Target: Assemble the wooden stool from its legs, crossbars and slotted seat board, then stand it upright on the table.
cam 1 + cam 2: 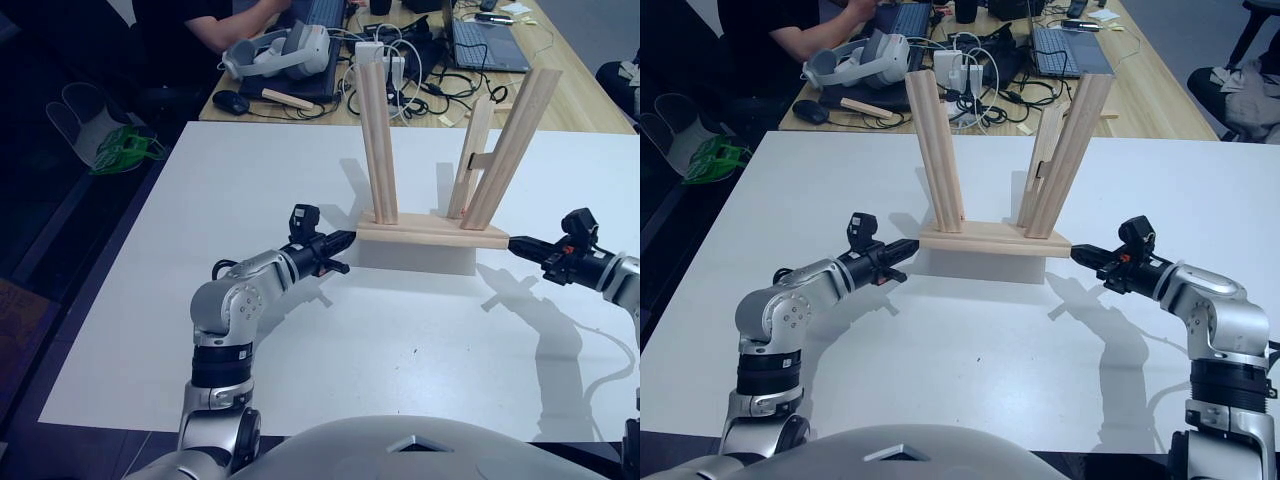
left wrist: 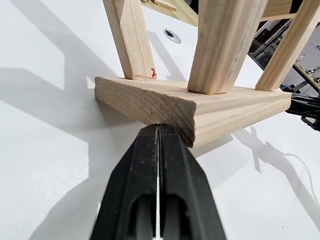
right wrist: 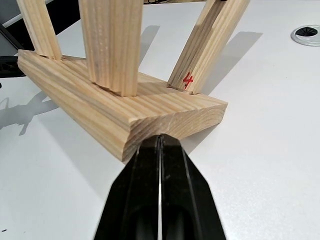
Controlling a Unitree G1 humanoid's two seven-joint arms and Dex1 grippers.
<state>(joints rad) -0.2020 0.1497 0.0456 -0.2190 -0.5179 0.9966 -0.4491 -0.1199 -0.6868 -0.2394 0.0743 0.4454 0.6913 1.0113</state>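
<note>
The stool is held upside down in the air over mid-table, between my two grippers' tips: its slotted seat board (image 1: 430, 234) is lowest and the legs (image 1: 378, 140) (image 1: 515, 145) point up, leaning slightly. A third leg (image 1: 472, 160) shows behind. The board seems to sit a little above the white table (image 1: 350, 380), with shadow under it. My left gripper (image 1: 345, 240) is shut, its tip against the board's left corner (image 2: 165, 112). My right gripper (image 1: 515, 243) is shut too, its tip at the right corner (image 3: 170, 120). Nothing is between either pair of fingers.
Beyond the table's far edge is a wooden desk with a headset (image 1: 275, 52), laptops, cables and a loose wooden piece (image 1: 288, 98). A green object (image 1: 120, 150) lies off the table's left side. Bare table surface lies in front of the stool.
</note>
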